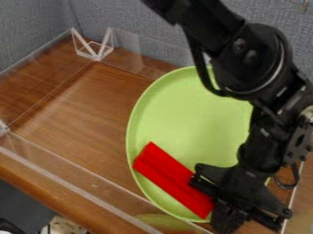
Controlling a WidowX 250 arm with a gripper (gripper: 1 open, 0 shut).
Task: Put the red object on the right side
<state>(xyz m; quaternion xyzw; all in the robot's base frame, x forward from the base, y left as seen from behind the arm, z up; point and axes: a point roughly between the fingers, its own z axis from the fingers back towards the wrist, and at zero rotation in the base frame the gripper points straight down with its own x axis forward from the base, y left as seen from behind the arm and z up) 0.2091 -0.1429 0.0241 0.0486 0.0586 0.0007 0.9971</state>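
1. The red object (173,178) is shown lying on the lime-green plate (184,105), in the portion of the plate nearest the bottom of the view. Its long axis is set obliquely, from upper left to lower right, and a grooved face is turned upward.

2. The lower right end of the red object is met, in the view, by the dark gripper (221,203), by which that end is partly covered. The fingers are pressed together; whether the end of the block is pinched between them cannot be told.

3. The plate is seen as a broad, round disc with a raised rim. Its right side is partly hidden by the black robot arm (244,59), which is extended from the top of the view down to the gripper.

4. The plate is tilted up off a brown wooden table (73,101), whose grain is exposed to the left of the plate.

5. Along the near side of the table, a transparent strip (76,181) is seen running obliquely. Near it, below the plate, a yellow-green item (162,222) is partly visible; its nature cannot be made out.

6. At the far left corner of the table, a small white wire frame (91,46) is placed, well apart from the plate. Behind it, the scene is bounded by a grey textured wall (141,23).
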